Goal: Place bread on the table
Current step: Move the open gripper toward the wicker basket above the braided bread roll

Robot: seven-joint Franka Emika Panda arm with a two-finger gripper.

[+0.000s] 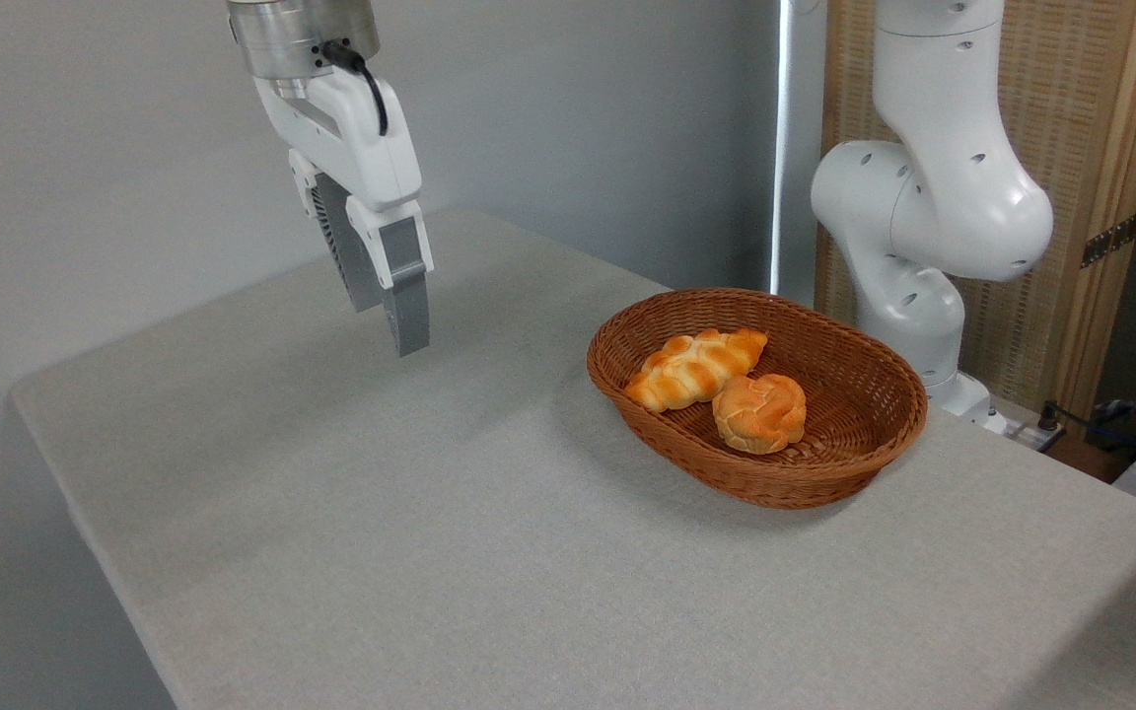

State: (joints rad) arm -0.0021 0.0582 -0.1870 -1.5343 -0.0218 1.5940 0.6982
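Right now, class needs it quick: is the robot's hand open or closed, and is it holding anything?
Hand: empty, held above the grey fabric table; it is open, with the fingers apart.

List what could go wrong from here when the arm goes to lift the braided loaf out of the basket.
1. The bread lies against the round bun, so the claw, now hanging over the table well left of them, may nudge or pinch the bun too.
2. The loaf's far end sits near the wicker basket wall; a finger could catch the rim and drag or tip the basket.
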